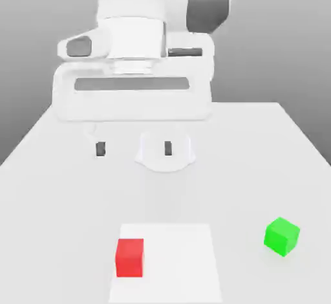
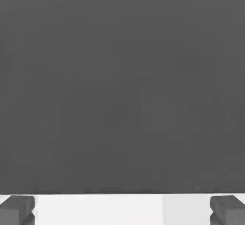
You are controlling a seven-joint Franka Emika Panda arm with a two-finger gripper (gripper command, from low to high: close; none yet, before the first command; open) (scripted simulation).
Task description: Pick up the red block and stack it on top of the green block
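The red block (image 1: 130, 257) sits on the near part of the table (image 1: 52, 186), toward the exterior view's left, resting on the left portion of a slightly brighter white square patch (image 1: 181, 257) marked on the surface. It is a small plain cube, matte and unmarked, its top face a lighter red than the face turned to the camera. Nothing touches it and nothing lies between it and the arm.

The green block (image 1: 282, 235) stands well apart from it, toward the exterior view's right and a little farther back, off the bright patch. It is a cube of about the same size, equally matte and plain, turned so that one corner points toward the camera.

The table is a flat, smooth pale-grey sheet running back to a grey backdrop. A low round white base disc (image 1: 165, 152) lies at its far middle.

Above the far half of the table hangs the white, glossy Panda arm with its broad hand. The gripper (image 1: 134, 148) points down, its two dark fingertips set wide apart with nothing between them; in the hand view the gripper (image 2: 122, 209) shows the same wide spread over the white surface.
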